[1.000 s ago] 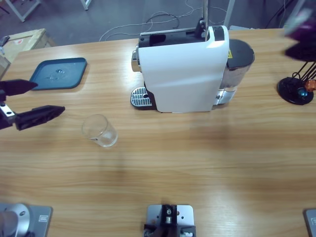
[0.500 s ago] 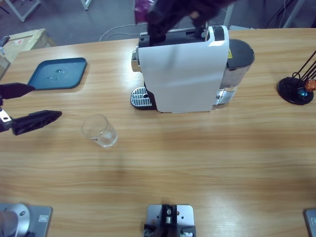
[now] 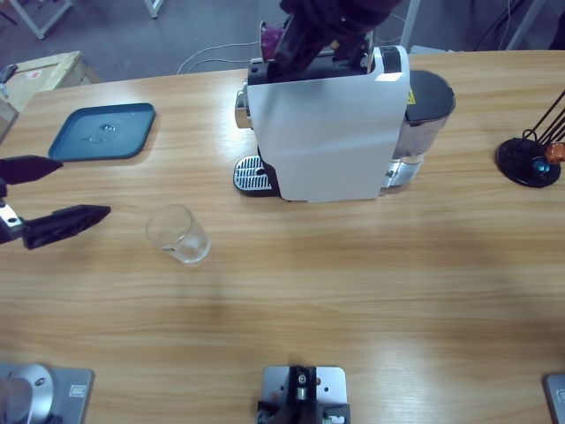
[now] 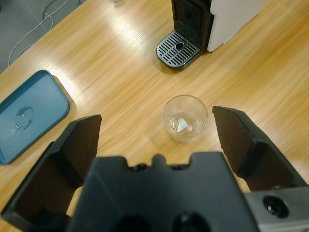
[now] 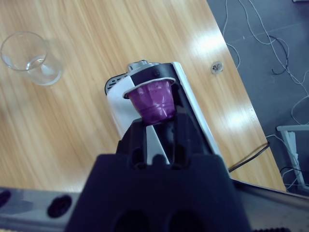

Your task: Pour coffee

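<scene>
Glass [image 3: 178, 233] clear of left gripper [image 3: 42, 193]

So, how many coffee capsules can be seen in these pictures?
3: a purple capsule held by the right gripper above the coffee machine, and possibly an orange and a blue capsule on the black capsule stand.

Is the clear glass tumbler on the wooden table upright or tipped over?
Upright: the clear glass tumbler stands on its base on the wooden table, with its round mouth facing up.
</scene>
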Controlling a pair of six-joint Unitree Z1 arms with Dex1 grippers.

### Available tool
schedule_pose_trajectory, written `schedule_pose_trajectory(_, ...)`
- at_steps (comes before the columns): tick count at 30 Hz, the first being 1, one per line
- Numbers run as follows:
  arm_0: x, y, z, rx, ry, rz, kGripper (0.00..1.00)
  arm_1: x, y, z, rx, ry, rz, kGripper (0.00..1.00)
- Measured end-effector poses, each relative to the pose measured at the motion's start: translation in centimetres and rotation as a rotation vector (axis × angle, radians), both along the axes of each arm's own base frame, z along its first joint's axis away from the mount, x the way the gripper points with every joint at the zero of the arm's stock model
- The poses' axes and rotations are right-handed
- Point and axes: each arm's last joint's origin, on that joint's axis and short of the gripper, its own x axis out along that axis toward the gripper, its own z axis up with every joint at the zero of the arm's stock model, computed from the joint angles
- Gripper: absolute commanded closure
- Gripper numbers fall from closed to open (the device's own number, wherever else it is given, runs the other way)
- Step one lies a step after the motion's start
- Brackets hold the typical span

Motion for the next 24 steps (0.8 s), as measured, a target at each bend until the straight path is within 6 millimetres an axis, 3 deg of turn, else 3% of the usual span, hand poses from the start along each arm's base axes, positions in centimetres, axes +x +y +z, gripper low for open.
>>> schedule_pose_trajectory(17,-0.5,0.5,-0.5,0.002,0.002,0.0,0.009,1.8,1.0,-1.4,-0.022,0.021,-0.016,1.0)
schedule_pose_trajectory(18,-0.5,0.5,-0.5,0.002,0.002,0.0,0.009,1.8,1.0,-1.4,-0.022,0.021,-0.017,0.922)
schedule_pose_trajectory(20,-0.5,0.5,-0.5,0.002,0.002,0.0,0.009,1.9,1.0,-1.4,-0.023,0.021,-0.017,0.673)
schedule_pose_trajectory(22,-0.5,0.5,-0.6,0.002,0.002,0.0,0.009,1.8,0.9,-1.4,-0.023,0.025,-0.02,0.378)
schedule_pose_trajectory(24,-0.6,0.6,-0.7,0.005,0.005,0.0,0.009,1.8,0.8,-1.4,-0.024,0.029,-0.024,0.207)
